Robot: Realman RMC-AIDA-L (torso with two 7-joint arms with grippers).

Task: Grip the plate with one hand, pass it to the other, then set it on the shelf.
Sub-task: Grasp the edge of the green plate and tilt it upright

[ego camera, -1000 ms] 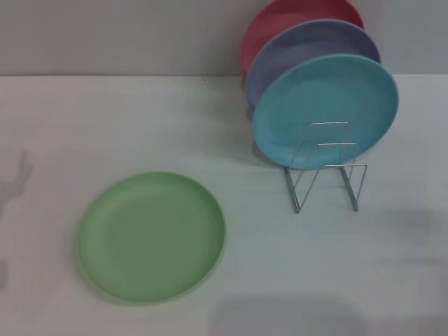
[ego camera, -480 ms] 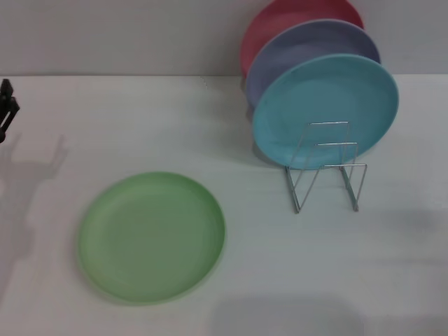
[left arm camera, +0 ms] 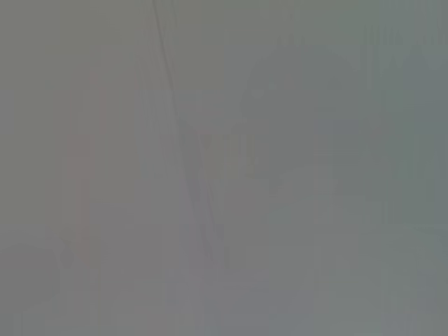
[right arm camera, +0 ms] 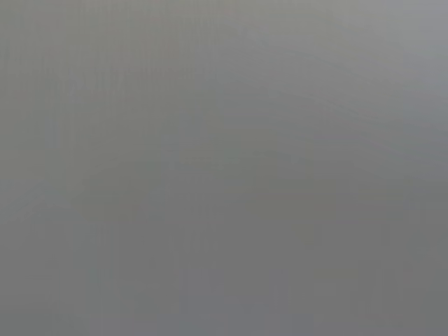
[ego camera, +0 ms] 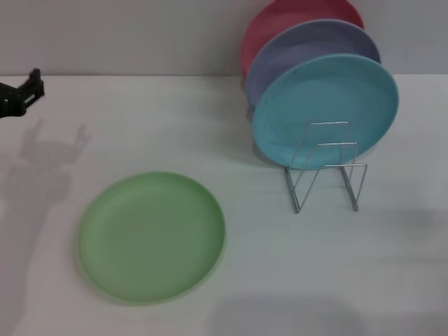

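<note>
The left gripper (ego camera: pixel 24 94) shows only as a black tip at the head view's nine o'clock edge, above the white table (ego camera: pixel 140 126) and well apart from the plate; whether its fingers are spread or pressed together cannot be told. The light green plate (ego camera: pixel 151 236) lies flat toward seven o'clock. At two o'clock stands the silver wire shelf (ego camera: pixel 326 168), holding a teal plate (ego camera: pixel 325 105), a lavender plate (ego camera: pixel 308 49) and a red plate (ego camera: pixel 294 14) upright, one behind another. The right gripper is out of sight. Both wrist views are featureless grey.
</note>
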